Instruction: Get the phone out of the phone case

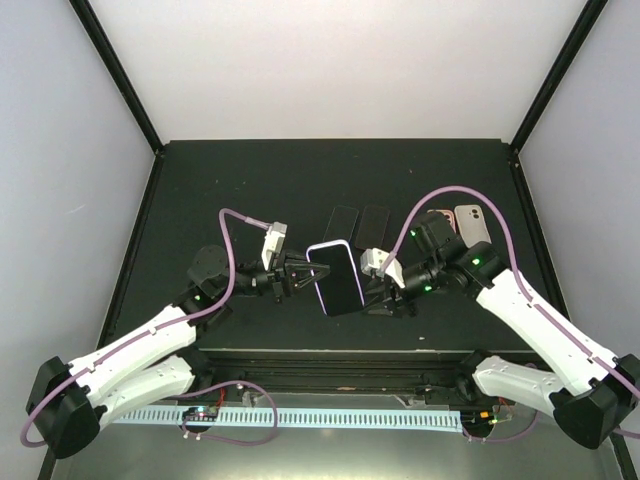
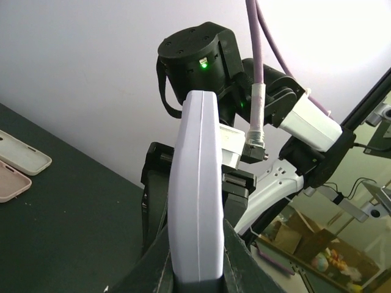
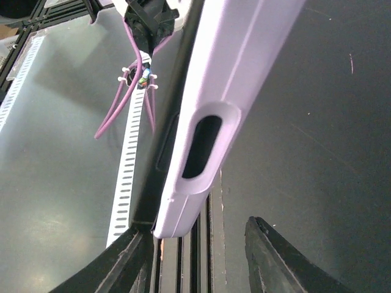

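Observation:
A phone in a lilac case [image 1: 335, 277] is held above the table's near middle, screen up. My left gripper [image 1: 301, 272] is shut on its left edge. In the left wrist view the case's lilac side [image 2: 195, 183] stands upright, clamped in that gripper [image 2: 195, 244]. My right gripper [image 1: 373, 288] is at the phone's right edge. In the right wrist view this gripper [image 3: 195, 229] is open. The case's corner [image 3: 183, 207], with an oval cutout, rests against the left finger [image 3: 125, 259]. The right finger [image 3: 275, 256] stands apart from it. A dark strip [image 3: 177, 104] runs along the case's left side.
Two black phones [image 1: 342, 222] [image 1: 374, 222] lie flat behind the held phone. Two empty cases, pinkish [image 1: 440, 222] and white [image 1: 470, 222], lie at the right back; they also show in the left wrist view [image 2: 21, 162]. Black posts stand at the table's rear corners.

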{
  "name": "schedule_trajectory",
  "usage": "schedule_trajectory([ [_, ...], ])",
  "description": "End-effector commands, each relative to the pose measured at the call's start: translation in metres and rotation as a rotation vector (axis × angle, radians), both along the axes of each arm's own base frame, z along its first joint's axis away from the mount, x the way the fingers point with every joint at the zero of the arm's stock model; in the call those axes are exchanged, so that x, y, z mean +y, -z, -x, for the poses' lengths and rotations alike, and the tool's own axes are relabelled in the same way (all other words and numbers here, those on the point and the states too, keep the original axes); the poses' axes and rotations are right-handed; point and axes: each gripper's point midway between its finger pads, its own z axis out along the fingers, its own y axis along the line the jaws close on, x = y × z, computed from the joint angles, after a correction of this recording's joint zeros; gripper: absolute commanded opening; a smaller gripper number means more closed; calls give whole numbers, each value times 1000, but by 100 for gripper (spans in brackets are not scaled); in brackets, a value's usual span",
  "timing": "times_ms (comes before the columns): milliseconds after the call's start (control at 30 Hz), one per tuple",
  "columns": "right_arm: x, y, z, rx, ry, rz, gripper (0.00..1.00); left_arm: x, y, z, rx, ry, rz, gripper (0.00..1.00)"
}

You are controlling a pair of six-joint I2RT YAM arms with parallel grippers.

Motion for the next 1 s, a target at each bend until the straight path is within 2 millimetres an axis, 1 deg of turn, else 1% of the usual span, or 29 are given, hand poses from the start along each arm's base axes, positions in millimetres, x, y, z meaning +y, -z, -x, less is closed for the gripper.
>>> schedule_trajectory([
  [0,7,-18,-7,-21,0,-50,41,2,-21,10,-75,43,54,2],
  [133,9,-12,-25,-44,73,-12,38,-1,-21,19,-78,105,46,2],
  [233,8,-8,-44,-111,142,22,36,-2,-25,32,-82,203,65,2],
  [267,8,-7,-51,-140,166,32,36,-3,-25,34,-77,221,68,2],
  [333,7,-9,-62,-184,202,36,36,-3,-26,37,-75,240,70,2],
  [367,8,-12,-64,-196,209,31,36,-3,-25,37,-73,241,68,2],
  [467,13,-28,-65,-194,207,-22,37,-3,-22,36,-72,229,56,2],
  [533,18,-42,-62,-183,198,-76,42,-3,-18,34,-65,216,47,2],
  [600,21,-58,-55,-162,180,-139,46,-4,-14,31,-60,206,36,2],
  [700,24,-81,-45,-129,144,-225,49,-6,-7,28,-44,192,21,2],
  [900,27,-125,-29,-58,73,-365,55,-12,18,22,-1,176,-44,2],
  [967,28,-136,-26,-37,56,-403,56,-16,26,22,5,181,-67,2],
])
